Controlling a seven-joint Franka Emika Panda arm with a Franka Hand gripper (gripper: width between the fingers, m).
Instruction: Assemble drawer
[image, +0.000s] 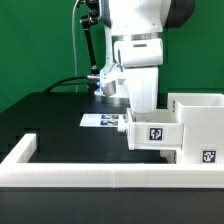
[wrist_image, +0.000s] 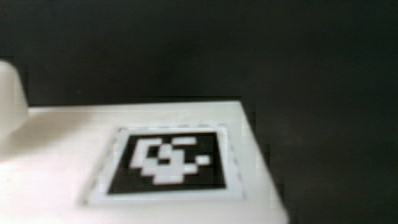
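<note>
The large white drawer housing (image: 198, 118) stands at the exterior view's right, with a tag low on its front. A small white tray (image: 152, 132) with a square tag on its face hangs at the housing's left side, raised off the black table and touching the housing. My gripper (image: 139, 108) comes straight down into the tray and seems shut; the fingertips are hidden behind the tray wall. The wrist view shows a blurred white surface carrying a tag (wrist_image: 169, 160), very close, with no fingers visible. A second tray, closed, shows below the first.
The marker board (image: 102, 121) lies flat on the table left of the tray. The long low white border wall (image: 90, 176) runs along the front and turns back at the exterior view's left. A black cable (image: 70, 85) trails behind the arm.
</note>
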